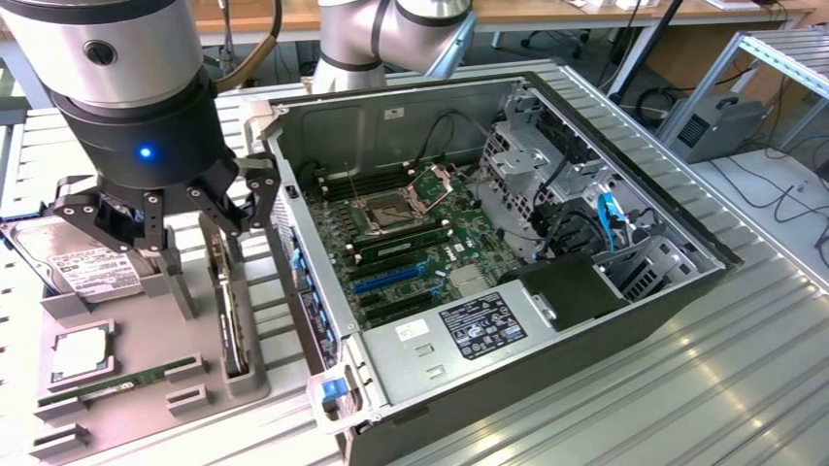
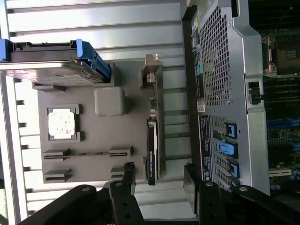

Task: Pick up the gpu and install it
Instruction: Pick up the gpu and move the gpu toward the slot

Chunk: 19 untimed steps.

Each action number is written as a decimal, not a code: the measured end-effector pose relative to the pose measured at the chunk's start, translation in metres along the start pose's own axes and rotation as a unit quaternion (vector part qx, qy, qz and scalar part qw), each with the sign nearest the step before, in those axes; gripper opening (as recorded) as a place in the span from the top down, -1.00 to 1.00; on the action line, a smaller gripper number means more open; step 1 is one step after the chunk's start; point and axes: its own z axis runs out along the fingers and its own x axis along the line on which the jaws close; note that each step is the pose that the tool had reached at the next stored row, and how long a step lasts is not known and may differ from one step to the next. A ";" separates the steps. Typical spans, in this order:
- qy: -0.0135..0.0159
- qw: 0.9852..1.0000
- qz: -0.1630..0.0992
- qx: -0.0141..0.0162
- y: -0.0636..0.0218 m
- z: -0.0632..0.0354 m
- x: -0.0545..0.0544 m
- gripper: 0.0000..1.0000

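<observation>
The gpu (image 1: 235, 316) stands on its long edge in a slot of the grey parts tray (image 1: 143, 408), at the exterior view's left, beside the open computer case (image 1: 492, 252). In the wrist view the gpu (image 2: 152, 145) is a thin black card with its silver end bracket (image 2: 151, 70) at the far end. My gripper (image 1: 182, 233) hangs just above the tray, open. Its two dark fingers (image 2: 126, 178) straddle the near end of the card without touching it, and nothing is held in my gripper (image 2: 158, 180).
On the tray lie a silver hard drive (image 1: 84, 264), a CPU (image 1: 81, 354) and a green RAM stick (image 1: 111, 384). A grey post (image 2: 110, 101) rises from the tray near the card. The case's motherboard shows blue slots (image 1: 388, 279). The case wall (image 2: 225, 93) stands close beside the gpu.
</observation>
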 end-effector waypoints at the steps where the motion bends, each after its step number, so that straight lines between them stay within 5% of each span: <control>1: 0.000 1.000 0.000 0.000 0.0004 0.0002 0.000 -0.08; 19: 0.000 1.000 0.000 0.000 0.0083 0.0046 0.001 -0.08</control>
